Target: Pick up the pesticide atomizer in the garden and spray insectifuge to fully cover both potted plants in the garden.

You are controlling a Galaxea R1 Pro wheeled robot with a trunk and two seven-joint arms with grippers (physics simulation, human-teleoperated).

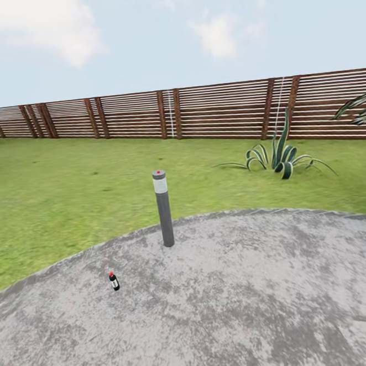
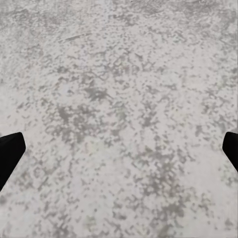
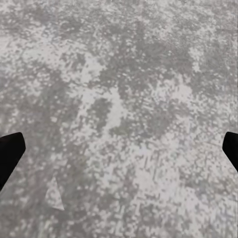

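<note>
One small slim dark bottle with a white label and red-tipped top, the pesticide atomizer (image 1: 114,281), stands upright on the round grey paved patio (image 1: 243,300), near its left edge and apart from one grey lamp post (image 1: 163,208) with a red dot on top. Behind lie green lawn (image 1: 66,182), one striped spiky agave (image 1: 280,155) and a brown slatted wooden fence (image 1: 143,114).

Two wrist views look down at bare paving. The left pincer (image 2: 119,153) and right pincer (image 3: 119,153) both gape wide, holding nothing; their dark fingertips (image 2: 10,151) sit at the picture edges.

Judging by this, the approach step is in hand: the robot must next close in on the bottle and lower a pincer around it.
</note>
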